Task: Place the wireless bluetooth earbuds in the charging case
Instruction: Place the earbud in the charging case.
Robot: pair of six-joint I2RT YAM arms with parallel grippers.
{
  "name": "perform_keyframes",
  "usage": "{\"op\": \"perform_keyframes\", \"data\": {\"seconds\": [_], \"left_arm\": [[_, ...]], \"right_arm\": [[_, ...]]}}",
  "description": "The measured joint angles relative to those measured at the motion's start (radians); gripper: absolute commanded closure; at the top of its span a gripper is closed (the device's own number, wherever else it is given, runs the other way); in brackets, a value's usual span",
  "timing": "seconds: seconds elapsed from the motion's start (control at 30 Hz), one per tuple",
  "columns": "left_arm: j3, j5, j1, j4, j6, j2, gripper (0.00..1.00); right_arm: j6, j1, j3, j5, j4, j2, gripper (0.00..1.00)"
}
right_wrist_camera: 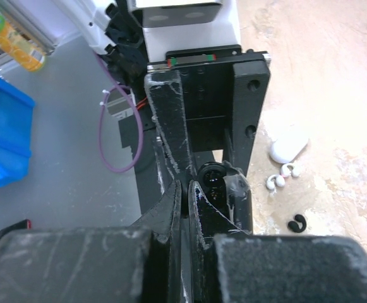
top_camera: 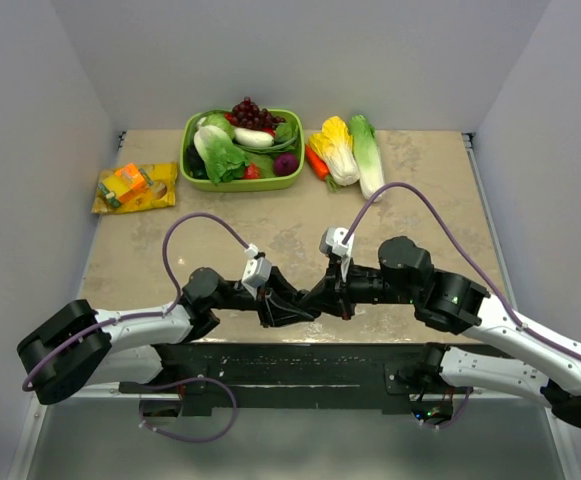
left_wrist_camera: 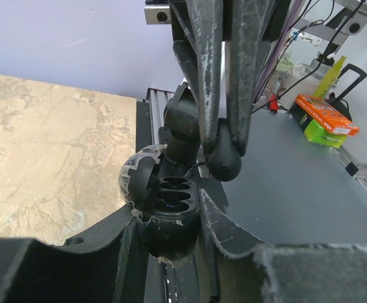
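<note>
The black charging case (left_wrist_camera: 174, 199) is held off the table (top_camera: 420, 190), pinched at its lower body between the two fingers of the left gripper (left_wrist_camera: 170, 237). In the left wrist view the case is seen opened. Its lid (left_wrist_camera: 139, 177) is swung out to the left, and its mouth is turned upward, toward the other arm. Two oblong wells are seen inside it, one behind the other, and the long axis of each well runs from left to right in that view. It cannot be told whether a bud already sits in a well.

The fingers (left_wrist_camera: 208, 76) of the right gripper (right_wrist_camera: 184, 192) come down from the top of that view and are pressed together. A small rounded black piece (left_wrist_camera: 224, 163) is seen at their tips, just beside the right rim of the case. It looks like a black bud, but this cannot be said surely.

In the right wrist view, two white earbuds (right_wrist_camera: 273, 183) are seen on the table, lying just beside each other in a row which slants from lower left to upper right. A white pebble-shaped thing (right_wrist_camera: 288, 146) lies close to them. One black earbud (right_wrist_camera: 297, 222) lies apart, nearer to the camera. It is curled like a hook, but the side to which its gap is turned is too small to be read.
</note>
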Motion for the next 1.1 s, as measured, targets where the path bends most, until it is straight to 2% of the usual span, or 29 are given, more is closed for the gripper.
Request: {"op": "perform_keyframes", "data": {"seconds": [0.57, 1.1], "left_arm": [[0.009, -0.022, -0.011, -0.005, 0.006, -0.011, 1.00], [0.010, -0.035, -0.011, -0.003, 0.002, 0.000, 1.00]], "right_arm": [[0.000, 0.013, -0.021, 0.118, -0.003, 0.007, 1.00], [0.000, 0.040, -0.034, 0.169, 0.016, 0.019, 1.00]]}}
